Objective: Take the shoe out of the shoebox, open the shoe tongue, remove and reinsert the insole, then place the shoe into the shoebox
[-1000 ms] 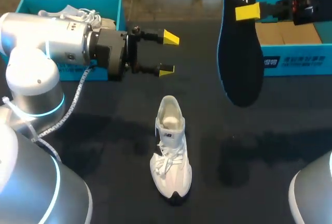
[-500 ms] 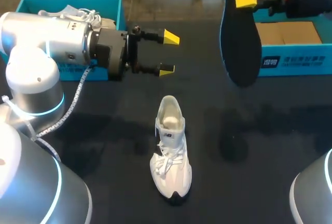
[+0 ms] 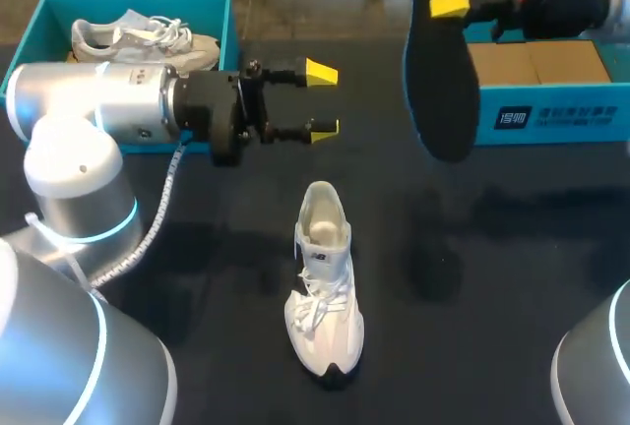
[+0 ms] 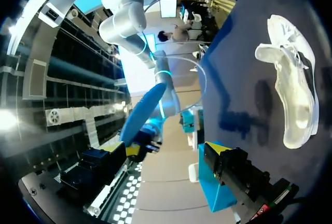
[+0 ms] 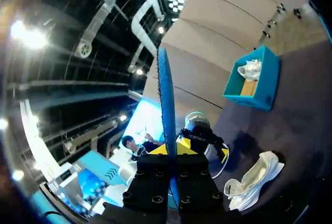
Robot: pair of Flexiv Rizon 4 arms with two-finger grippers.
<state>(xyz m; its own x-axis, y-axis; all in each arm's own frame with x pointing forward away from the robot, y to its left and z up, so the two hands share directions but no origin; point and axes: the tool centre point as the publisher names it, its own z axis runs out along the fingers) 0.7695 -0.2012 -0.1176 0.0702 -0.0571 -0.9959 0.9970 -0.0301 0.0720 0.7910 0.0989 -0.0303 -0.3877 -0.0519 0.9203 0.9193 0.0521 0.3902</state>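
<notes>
Head view first: our right pincer point(image 3: 445, 4) is clamped on the dark insole point(image 3: 438, 71) near its upper end, one yellow tip showing on the near face. The right wrist view has the insole point(image 5: 167, 99) rising edge-on from between the fingers of the same pincer point(image 5: 170, 151). Over the last second that arm has carried the insole lower and a little toward the middle, and its lower end now hangs above the tabletop point(image 3: 492, 248), in front of the shoebox point(image 3: 551, 115) with the cardboard floor.

Our left pincer point(image 3: 322, 100) is spread wide and holds nothing. It has stayed in place, and the arm behind it has swung aside, uncovering a second shoe point(image 3: 138, 36) in the other box point(image 3: 212, 12).

Our white shoe point(image 3: 323, 287) has not moved. It lies on the tabletop below the left pincer's tips and nearer to us, heel opening toward them, well apart from the insole.

We judge that the insole is fully out and reinsertion comes next. The insole must come down and line up with the shoe's mouth, and the free left pincer is well placed to steady the shoe.
</notes>
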